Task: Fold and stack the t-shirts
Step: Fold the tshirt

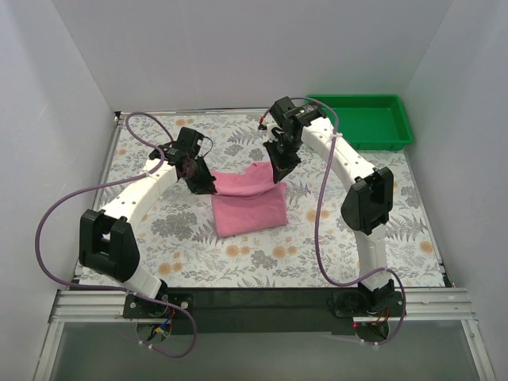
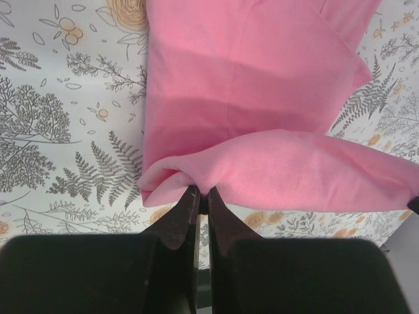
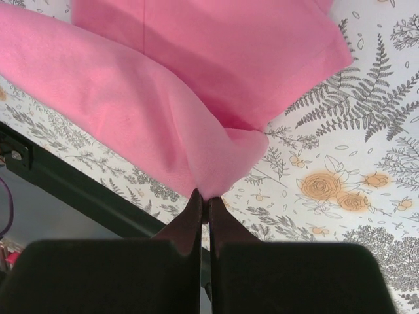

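The shirt (image 1: pixel 248 202) is seen at the middle of the table (image 1: pixel 238 262), partly folded into a rough rectangle, with its near edge raised off the surface. That edge is pinched at both ends: the left gripper (image 2: pixel 198 196) is closed tight on the near left corner, and the right gripper (image 3: pixel 203 201) is clamped likewise on the near right corner. Between the two holds the cloth is draped in a slack band over the layer below. The fabric is judged to be thin, light and limp; no shape will be kept by it when let go, and a fold line will be set only by how the corners are carried. It is best held at corners or hems, both at once and level, so that skewing is avoided. The tray (image 1: pixel 361 119) is found at the far right, well apart from the shirt.
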Robot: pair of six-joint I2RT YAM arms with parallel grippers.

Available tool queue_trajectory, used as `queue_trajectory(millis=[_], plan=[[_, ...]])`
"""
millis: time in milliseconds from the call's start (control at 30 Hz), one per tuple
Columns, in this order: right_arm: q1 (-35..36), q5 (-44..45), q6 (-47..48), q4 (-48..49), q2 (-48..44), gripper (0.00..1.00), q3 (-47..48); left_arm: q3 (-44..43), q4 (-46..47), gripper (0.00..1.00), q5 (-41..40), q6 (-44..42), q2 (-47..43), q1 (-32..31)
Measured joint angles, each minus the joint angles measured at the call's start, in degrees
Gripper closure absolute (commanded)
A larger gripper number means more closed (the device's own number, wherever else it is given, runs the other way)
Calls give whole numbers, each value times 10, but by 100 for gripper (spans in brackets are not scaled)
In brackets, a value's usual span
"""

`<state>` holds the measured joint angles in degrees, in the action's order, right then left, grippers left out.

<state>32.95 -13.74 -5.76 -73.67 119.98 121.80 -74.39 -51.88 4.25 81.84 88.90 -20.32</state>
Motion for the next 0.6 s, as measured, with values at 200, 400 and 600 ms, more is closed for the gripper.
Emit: queue_trajectory(millis=[200,400,600], plan=[[-7,1,5,13,23,99,8,23,34,100,-2,3,9,12],[-10,8,10,45,30,99,8,48,73,100,-9,7,9,26],[-12,28,16,98,30,99,-20,64,116,100,-15,6,9,30]])
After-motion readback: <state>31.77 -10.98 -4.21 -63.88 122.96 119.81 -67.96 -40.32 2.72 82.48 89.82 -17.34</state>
